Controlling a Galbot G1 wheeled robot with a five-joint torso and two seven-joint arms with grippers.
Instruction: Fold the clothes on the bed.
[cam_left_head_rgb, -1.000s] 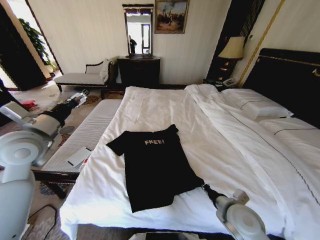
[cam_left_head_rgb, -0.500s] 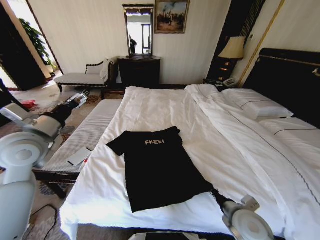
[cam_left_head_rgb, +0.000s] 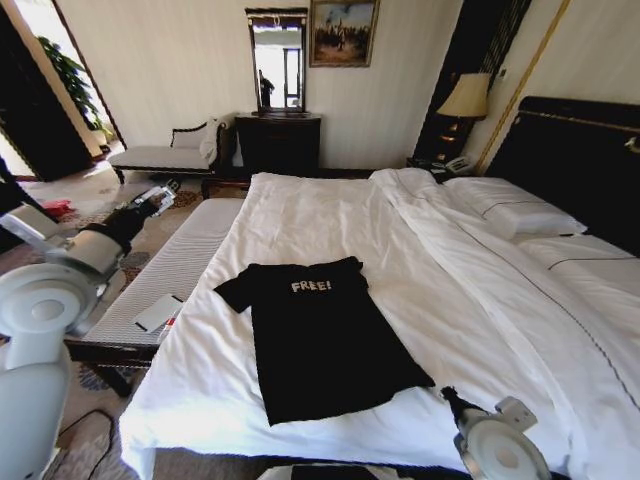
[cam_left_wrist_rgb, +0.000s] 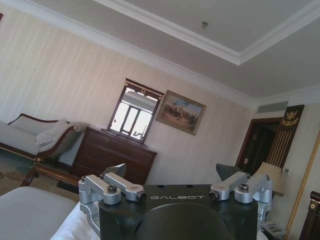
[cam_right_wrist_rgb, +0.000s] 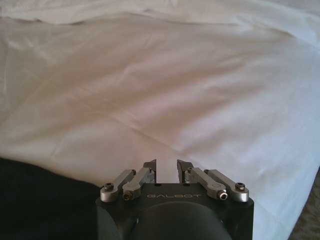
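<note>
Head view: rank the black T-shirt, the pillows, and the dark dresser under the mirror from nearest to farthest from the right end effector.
From the right end effector, low at the bed's near edge:
1. Black T-shirt, just to its left; its hem corner lies right beside the end effector.
2. Pillows, farther up the bed on the right, by the headboard.
3. Dark dresser, against the far wall beyond the bed.
</note>
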